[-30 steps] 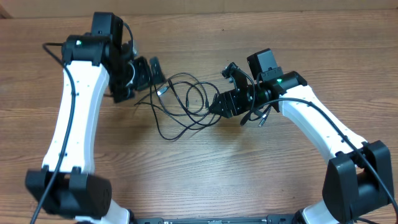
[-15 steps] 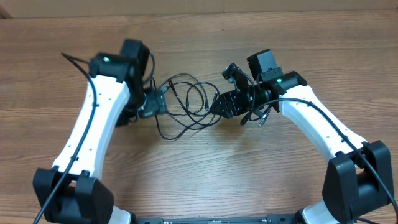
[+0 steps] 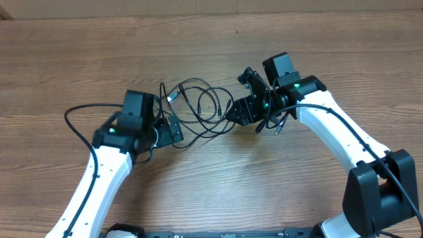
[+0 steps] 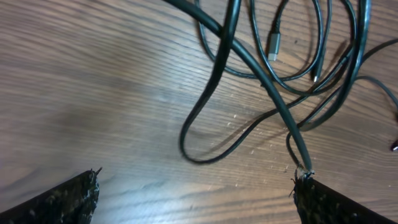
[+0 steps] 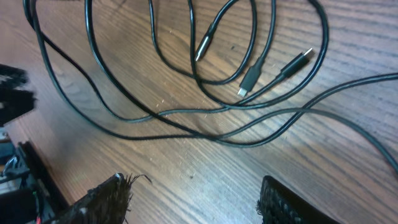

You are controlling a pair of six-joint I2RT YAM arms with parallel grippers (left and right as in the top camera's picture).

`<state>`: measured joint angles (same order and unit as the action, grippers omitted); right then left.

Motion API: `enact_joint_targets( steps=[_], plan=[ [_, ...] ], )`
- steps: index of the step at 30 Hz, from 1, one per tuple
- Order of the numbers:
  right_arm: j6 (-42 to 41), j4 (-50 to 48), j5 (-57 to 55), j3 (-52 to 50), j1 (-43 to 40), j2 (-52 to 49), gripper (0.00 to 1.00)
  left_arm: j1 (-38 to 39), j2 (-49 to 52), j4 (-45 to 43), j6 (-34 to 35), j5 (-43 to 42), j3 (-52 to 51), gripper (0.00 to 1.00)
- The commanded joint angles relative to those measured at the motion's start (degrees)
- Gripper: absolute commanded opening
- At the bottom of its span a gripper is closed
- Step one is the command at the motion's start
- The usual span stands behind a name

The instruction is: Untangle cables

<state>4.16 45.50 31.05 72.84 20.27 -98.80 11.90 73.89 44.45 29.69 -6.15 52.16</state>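
Overall, the wooden counter (image 3: 211, 198) carries the cables (image 3: 198, 109) as a loose, overlapping tangle at its centre, between the left arm (image 3: 99, 178) and the right arm (image 3: 337, 132). The left jaws stand wide apart over the tangle's left loops and grip nothing, though one strand runs up against a fingertip (image 4: 311, 186). The right jaws stand partly open and empty over the tangle's right side, where three small plug ends (image 5: 249, 79) lie free on the wood among the loops.
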Motion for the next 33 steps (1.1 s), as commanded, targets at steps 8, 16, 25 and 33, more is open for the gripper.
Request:
enact_joint_targets(
  steps=[8, 16, 25, 33],
  plan=[
    [0.17, -0.11, -0.42, -0.02, 0.02, 0.96, 0.66, -0.31, 6.58, -12.11, 1.46, -2.32, -5.60, 0.77],
    [0.17, 0.09, -0.37, -0.02, 0.02, 0.96, 0.66, -0.24, 10.64, -17.88, 5.14, -2.93, -5.62, 0.42],
    [9.11, 4.35, 13.66, -0.02, 0.02, 0.96, 0.86, -1.03, 9.97, -16.17, 5.90, -10.25, -4.24, 0.04],
    [23.39, 4.11, 22.45, -0.13, 0.63, 0.72, 0.88, -2.73, 6.84, -7.50, 5.22, -13.40, 3.15, 0.04]
  ],
)
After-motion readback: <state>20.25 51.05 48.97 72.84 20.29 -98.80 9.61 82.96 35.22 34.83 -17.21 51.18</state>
